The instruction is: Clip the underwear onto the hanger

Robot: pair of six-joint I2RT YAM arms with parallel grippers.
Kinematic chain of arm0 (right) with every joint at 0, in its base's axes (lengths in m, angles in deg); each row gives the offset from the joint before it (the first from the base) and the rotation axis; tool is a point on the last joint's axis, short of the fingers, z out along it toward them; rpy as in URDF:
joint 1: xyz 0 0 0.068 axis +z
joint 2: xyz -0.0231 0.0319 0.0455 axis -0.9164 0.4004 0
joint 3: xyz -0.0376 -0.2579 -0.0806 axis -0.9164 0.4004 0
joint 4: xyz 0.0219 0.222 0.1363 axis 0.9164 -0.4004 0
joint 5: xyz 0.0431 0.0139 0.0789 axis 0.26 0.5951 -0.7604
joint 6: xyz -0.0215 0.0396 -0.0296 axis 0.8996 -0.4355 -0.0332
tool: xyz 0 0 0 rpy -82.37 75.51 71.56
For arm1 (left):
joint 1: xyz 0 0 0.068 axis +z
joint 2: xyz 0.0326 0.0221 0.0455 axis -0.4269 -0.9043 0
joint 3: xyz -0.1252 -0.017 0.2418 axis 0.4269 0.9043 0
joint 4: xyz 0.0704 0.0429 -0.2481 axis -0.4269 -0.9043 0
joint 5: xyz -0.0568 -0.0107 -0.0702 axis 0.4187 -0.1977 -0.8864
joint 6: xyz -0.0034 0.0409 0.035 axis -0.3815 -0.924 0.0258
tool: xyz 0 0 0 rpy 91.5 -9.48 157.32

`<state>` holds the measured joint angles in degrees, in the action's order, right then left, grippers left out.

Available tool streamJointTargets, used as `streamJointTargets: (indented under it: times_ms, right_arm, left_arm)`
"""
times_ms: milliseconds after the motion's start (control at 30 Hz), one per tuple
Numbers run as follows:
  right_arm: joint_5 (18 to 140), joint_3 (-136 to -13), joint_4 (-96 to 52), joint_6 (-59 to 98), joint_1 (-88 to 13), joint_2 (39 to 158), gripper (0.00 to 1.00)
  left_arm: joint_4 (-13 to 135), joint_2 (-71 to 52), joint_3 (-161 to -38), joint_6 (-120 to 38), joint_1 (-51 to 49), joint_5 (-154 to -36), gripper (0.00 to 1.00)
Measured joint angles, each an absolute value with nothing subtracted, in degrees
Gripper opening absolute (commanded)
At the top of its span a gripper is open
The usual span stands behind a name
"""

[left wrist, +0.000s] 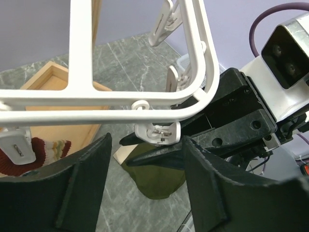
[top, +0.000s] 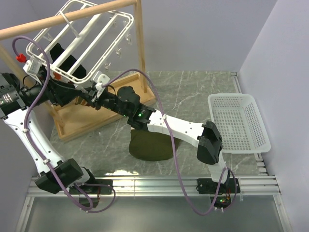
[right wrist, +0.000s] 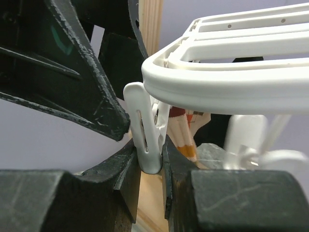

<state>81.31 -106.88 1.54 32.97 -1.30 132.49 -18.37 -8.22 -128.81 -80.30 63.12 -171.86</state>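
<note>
The olive-green underwear (top: 149,145) lies flat on the table under my right forearm, held by neither gripper; it also shows in the left wrist view (left wrist: 154,176). The white hanger (top: 79,46) hangs tilted from the wooden rail. My right gripper (right wrist: 151,159) is shut on a white clip (right wrist: 149,140) dangling at the hanger's near corner (right wrist: 217,87). My left gripper (left wrist: 147,179) is open, its fingers (left wrist: 82,183) wide apart just below that same clip (left wrist: 157,133), not touching it. Both grippers meet at the hanger's lower corner (top: 99,89).
A black garment with tan-red patches (top: 60,60) hangs on the hanger and shows in the left wrist view (left wrist: 29,154). The wooden rail stand (top: 141,48) has a tray base (top: 87,121). A white mesh basket (top: 239,123) sits at the right.
</note>
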Motion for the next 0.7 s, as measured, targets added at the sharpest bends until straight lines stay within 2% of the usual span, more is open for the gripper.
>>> streamJointTargets:
  times_ms: [100,400,500,633,700]
  right_arm:
    - [81.24,-106.95,1.52,32.84,-1.3,132.49,0.0]
    - [81.07,-106.95,1.52,31.94,-1.3,132.49,0.0]
    - [81.0,-106.95,1.52,31.9,-1.3,132.49,0.0]
    - [81.22,-106.95,1.3,31.9,-1.47,132.63,0.0]
    - [81.33,-106.95,1.11,31.9,-1.54,132.67,0.03]
  left_arm:
    - [-18.39,-8.83,-129.36,-80.19,62.27,-171.83,0.58]
    - [-18.41,-10.69,-131.87,-80.06,60.6,-171.88,0.56]
    - [-18.44,-10.95,-132.31,-80.06,60.08,-172.01,0.48]
    - [-18.55,-11.13,-132.44,-79.75,59.6,-172.14,0.24]
    - [-18.72,-11.19,-132.44,-79.6,59.53,-172.38,0.17]
